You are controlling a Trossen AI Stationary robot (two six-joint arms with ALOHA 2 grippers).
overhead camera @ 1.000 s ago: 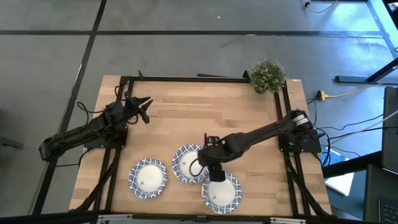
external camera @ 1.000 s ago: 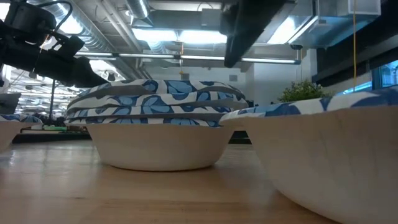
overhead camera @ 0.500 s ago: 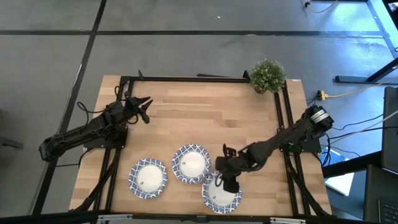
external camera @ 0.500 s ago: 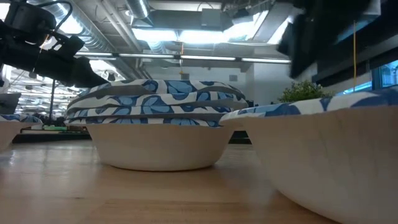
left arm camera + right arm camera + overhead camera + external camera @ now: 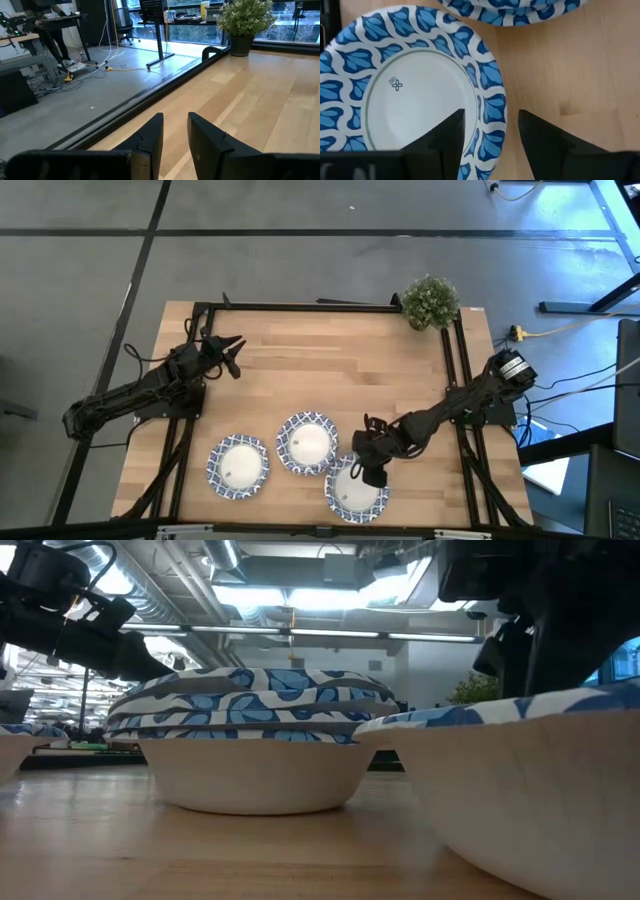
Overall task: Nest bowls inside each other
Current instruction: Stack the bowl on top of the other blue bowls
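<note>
Three bowl places with blue-and-white rims sit near the table's near edge: a left bowl [image 5: 238, 467], a middle stack of nested bowls [image 5: 308, 443] [image 5: 255, 740], and a right bowl [image 5: 352, 492] [image 5: 410, 100] [image 5: 530, 790]. My right gripper [image 5: 372, 471] [image 5: 492, 132] is open just above the right bowl's far rim, one finger over the white inside and one over the wood outside. I cannot tell whether it touches. My left gripper [image 5: 232, 350] [image 5: 175, 137] waits open over the far left of the table.
A small green potted plant [image 5: 430, 302] [image 5: 245, 20] stands at the far right corner. A black frame rail [image 5: 300, 306] runs along the table's far edge. Bare wood [image 5: 330, 370] lies between the bowls and the far edge.
My right gripper has moved from the middle stack's edge toward the table's right and near edge, over the right bowl. There it has come down toward that bowl's rim. The bowls have stayed where they were.
</note>
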